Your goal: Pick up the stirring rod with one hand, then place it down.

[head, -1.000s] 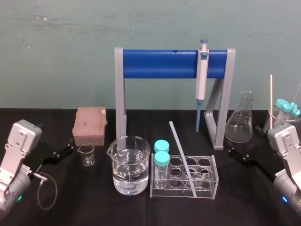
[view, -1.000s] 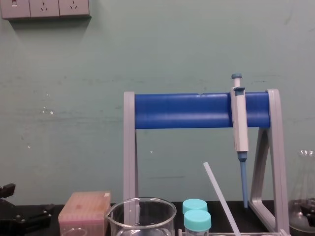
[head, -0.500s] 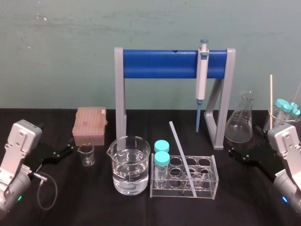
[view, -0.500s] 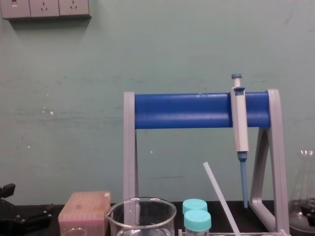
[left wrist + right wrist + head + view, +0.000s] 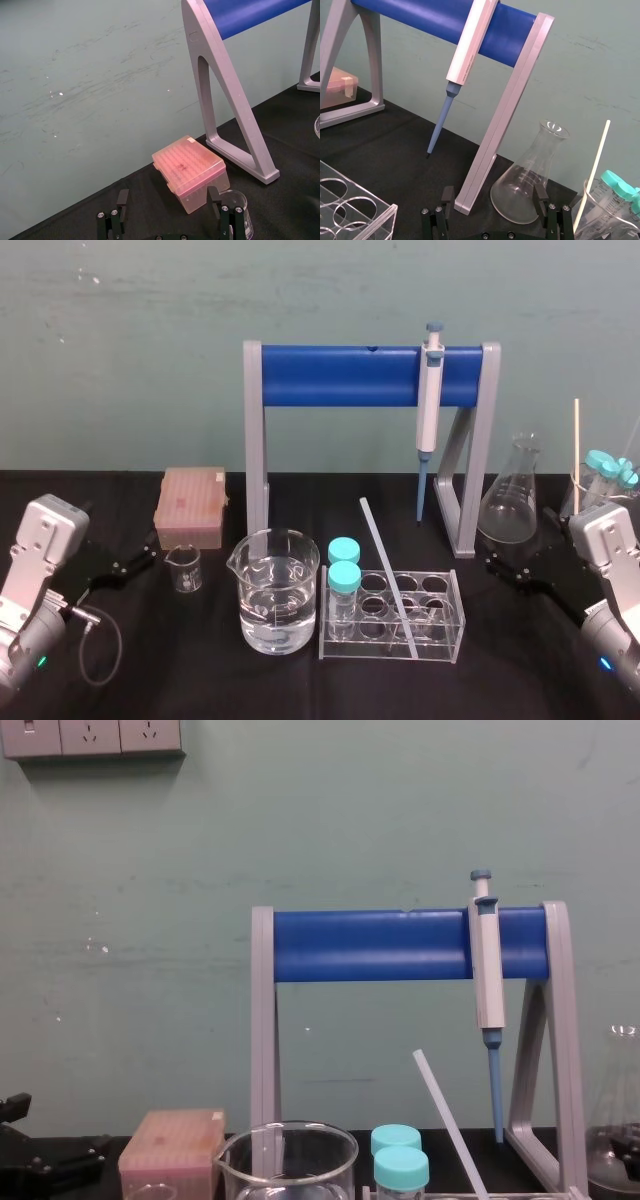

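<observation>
Rod leaning in the rack, both grippers clear of it.
The stirring rod [image 5: 385,565] leans tilted in the clear tube rack [image 5: 455,625], between and well apart from the left gripper [image 5: 168,195] and right gripper [image 5: 494,191], both with jaws wide and empty.

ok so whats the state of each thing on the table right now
stirring rod: leaning tilted in the tube rack, not held
left gripper: open, empty, parked on the left
right gripper: open, empty, parked on the right
pipette: hanging on the blue stand
large beaker: partly filled with clear liquid
small beaker: empty, upright
tip box: lid shut
two tubes: capped, standing in the tube rack
</observation>
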Action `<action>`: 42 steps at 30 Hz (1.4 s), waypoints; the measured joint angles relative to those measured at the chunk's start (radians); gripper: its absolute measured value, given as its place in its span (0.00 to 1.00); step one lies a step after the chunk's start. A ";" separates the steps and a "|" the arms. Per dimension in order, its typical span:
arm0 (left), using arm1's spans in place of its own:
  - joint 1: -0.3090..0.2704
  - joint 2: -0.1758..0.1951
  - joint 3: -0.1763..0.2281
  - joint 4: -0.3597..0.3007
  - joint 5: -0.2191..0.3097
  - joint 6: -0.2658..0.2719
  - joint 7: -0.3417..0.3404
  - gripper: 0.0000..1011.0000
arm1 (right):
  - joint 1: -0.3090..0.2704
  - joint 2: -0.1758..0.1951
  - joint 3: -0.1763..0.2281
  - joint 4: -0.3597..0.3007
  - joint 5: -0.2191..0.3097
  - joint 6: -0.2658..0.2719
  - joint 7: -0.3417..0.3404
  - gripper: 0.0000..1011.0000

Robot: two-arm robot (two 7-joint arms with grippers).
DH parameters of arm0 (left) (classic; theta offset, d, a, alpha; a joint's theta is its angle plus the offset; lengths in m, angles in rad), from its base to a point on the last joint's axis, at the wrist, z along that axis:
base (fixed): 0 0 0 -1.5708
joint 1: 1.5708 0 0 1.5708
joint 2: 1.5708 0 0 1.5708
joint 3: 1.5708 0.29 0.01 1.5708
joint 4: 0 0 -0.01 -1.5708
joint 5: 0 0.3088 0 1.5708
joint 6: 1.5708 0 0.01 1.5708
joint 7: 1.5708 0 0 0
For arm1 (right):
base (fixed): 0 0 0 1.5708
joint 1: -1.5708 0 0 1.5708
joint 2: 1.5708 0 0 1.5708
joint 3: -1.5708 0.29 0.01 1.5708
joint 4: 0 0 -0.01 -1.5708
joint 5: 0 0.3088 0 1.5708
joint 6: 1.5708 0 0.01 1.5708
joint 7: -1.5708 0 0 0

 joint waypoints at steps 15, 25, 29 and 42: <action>0.000 0.000 0.000 0.000 0.000 0.000 0.000 0.99 | 0.001 -0.002 0.009 0.002 0.019 -0.003 0.025 0.99; 0.000 0.000 0.000 0.000 0.000 0.000 0.000 0.99 | -0.041 0.026 0.115 -0.093 0.362 0.079 0.354 0.99; 0.000 0.000 0.000 0.000 0.000 0.000 0.000 0.99 | -0.051 0.039 0.129 -0.144 0.429 0.122 0.442 0.99; 0.000 0.000 0.000 0.000 0.000 0.000 0.000 0.99 | 0.028 0.026 0.052 -0.147 0.395 0.190 0.577 0.99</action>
